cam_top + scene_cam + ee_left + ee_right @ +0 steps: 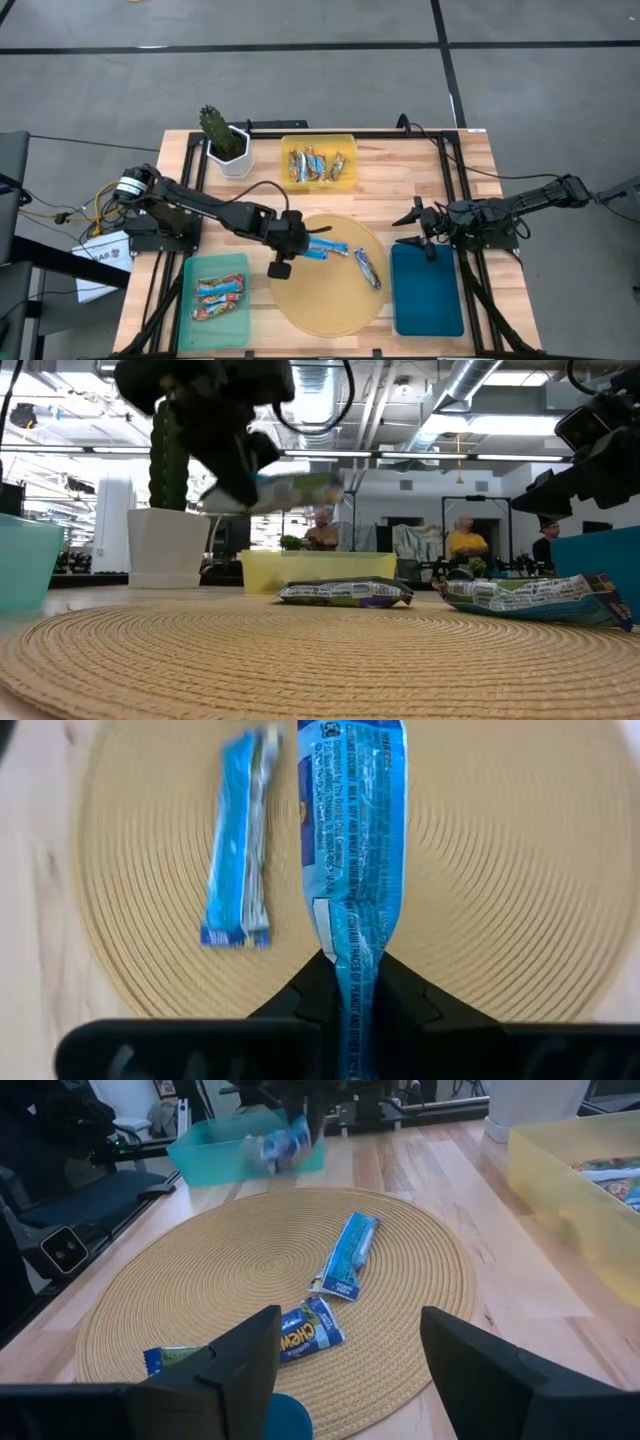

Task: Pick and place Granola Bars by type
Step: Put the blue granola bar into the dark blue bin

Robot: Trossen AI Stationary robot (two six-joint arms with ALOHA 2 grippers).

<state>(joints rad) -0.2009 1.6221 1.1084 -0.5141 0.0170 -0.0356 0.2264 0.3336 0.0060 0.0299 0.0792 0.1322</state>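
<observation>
The left pincer (284,250) hangs over the left part of the round woven mat (330,310) and is closed on one end of a blue-white granola bar (352,850), which hangs free above the mat, as the low view shows. Two more bars lie on the mat: another blue-white one (328,250) near the centre and a darker one (369,268) toward the right side. The teal tray (218,262) just left of the mat already holds three bars, the yellow tray (345,140) at the far edge of the worktop holds several, and the blue tray (428,300) on the right looks empty. The right pincer (425,232) waits with its fingers wide apart, just beyond the far edge of the blue tray. To do this step well, I think the bar should travel high enough that its hanging end passes over the tray wall, and be released low and flat inside. Which tray suits this type I cannot tell for sure. The way to the teal tray is short and open; the potted cactus (222,135) stands near the yellow tray, so there is less room there.
</observation>
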